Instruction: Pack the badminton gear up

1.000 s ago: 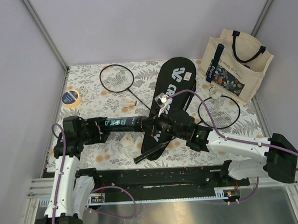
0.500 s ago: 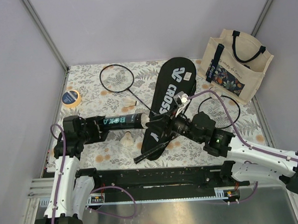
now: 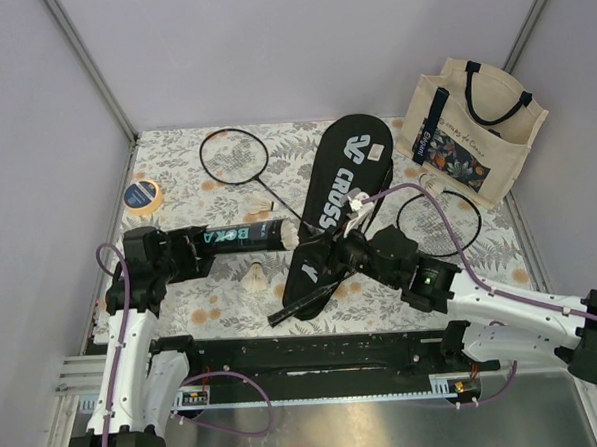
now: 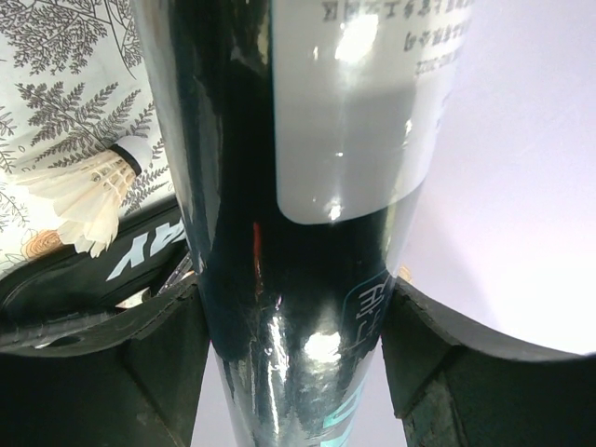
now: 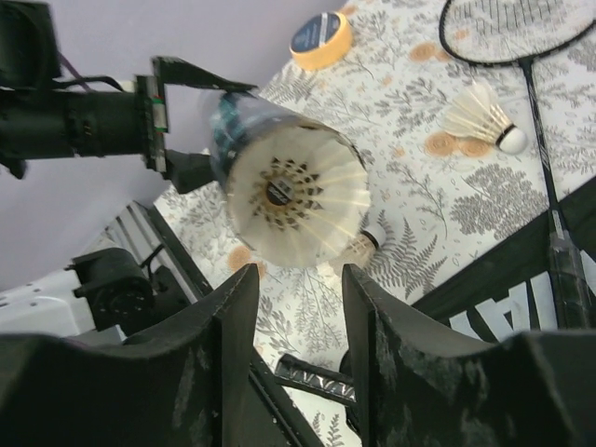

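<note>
Grey walls stand around a table with a leafy flower cloth (image 3: 181,175). Near the left edge, the left gripper (image 3: 207,242) is squeezed tight on one end of a shiny black tube with teal letters (image 3: 244,236). It holds the tube flat, up off the cloth, pointing at the middle of the table. From the left wrist the tube (image 4: 279,233) fills the space between the two fingers.

The open end of the tube (image 5: 233,130) is full with a white feather shuttlecock (image 5: 298,196). The right gripper (image 5: 298,279) faces that end. Its fingers are apart and hold nothing.

One small white shuttlecock (image 3: 258,276) lies on the cloth just under the tube, toward the near edge. Another one (image 3: 265,205) lies a bit farther back.

A long black bag shaped like a racket with white letters (image 3: 351,166) lies slanted in the middle of the table. One thin black racket (image 3: 233,154) lies near the far edge. The other thin black racket (image 3: 439,221) has its round head near the right edge, and its stick goes across the bag.

A cream cloth bag with dark handles (image 3: 474,124) stands in the far right corner. A yellow tape roll (image 3: 141,196) sits by the left edge.
</note>
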### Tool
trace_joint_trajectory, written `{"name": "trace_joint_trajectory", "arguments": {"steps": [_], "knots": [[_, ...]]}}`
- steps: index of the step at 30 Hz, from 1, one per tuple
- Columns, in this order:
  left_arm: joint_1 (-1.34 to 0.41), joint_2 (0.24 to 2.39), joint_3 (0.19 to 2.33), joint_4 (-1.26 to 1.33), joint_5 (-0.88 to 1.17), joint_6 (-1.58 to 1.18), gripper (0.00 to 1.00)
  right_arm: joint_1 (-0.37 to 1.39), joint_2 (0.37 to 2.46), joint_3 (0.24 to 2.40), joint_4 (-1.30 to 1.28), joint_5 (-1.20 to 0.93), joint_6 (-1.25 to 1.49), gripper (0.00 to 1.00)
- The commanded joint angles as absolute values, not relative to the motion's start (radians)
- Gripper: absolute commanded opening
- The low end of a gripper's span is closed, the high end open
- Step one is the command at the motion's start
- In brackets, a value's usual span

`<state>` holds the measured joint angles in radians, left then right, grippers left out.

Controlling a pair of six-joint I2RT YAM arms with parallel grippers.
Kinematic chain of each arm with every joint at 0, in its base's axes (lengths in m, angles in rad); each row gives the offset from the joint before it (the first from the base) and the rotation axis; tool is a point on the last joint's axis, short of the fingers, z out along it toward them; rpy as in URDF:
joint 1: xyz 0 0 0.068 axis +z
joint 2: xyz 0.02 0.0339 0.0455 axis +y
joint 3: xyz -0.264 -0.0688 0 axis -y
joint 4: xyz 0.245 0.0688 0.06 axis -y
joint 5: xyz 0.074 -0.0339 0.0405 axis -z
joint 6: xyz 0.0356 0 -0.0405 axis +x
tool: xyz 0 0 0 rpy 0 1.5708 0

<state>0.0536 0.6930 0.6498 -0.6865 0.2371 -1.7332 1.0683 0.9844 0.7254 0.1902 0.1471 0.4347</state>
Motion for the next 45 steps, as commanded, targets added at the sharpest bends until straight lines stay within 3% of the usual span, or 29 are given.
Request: {"name": "trace_joint_trajectory", "arguments": {"steps": [1, 6, 14, 17, 25, 37, 45], "knots": [[0.057, 0.652, 0.678, -0.629, 0.296, -1.750, 0.26, 1.077, 1.052, 0.773, 0.227, 0.193, 0.413, 0.52], [0.058, 0.620, 0.664, -0.649, 0.357, -1.735, 0.26, 1.077, 1.129, 0.821, 0.221, 0.189, 0.410, 0.62], [0.055, 0.587, 0.647, -0.699, 0.371, -1.695, 0.26, 1.077, 1.143, 0.828, 0.235, 0.166, 0.419, 0.62], [0.054, 0.592, 0.643, -0.698, 0.360, -1.700, 0.26, 1.077, 1.099, 0.825, 0.180, 0.172, 0.420, 0.63], [0.055, 0.597, 0.653, -0.698, 0.367, -1.690, 0.26, 1.075, 0.919, 0.804, -0.050, 0.242, 0.414, 0.77], [0.055, 0.588, 0.660, -0.699, 0.413, -1.683, 0.25, 1.060, 0.995, 0.891, -0.032, 0.235, 0.408, 0.73], [0.055, 0.574, 0.667, -0.707, 0.434, -1.689, 0.25, 1.060, 1.156, 0.914, 0.106, 0.181, 0.433, 0.63]]}}
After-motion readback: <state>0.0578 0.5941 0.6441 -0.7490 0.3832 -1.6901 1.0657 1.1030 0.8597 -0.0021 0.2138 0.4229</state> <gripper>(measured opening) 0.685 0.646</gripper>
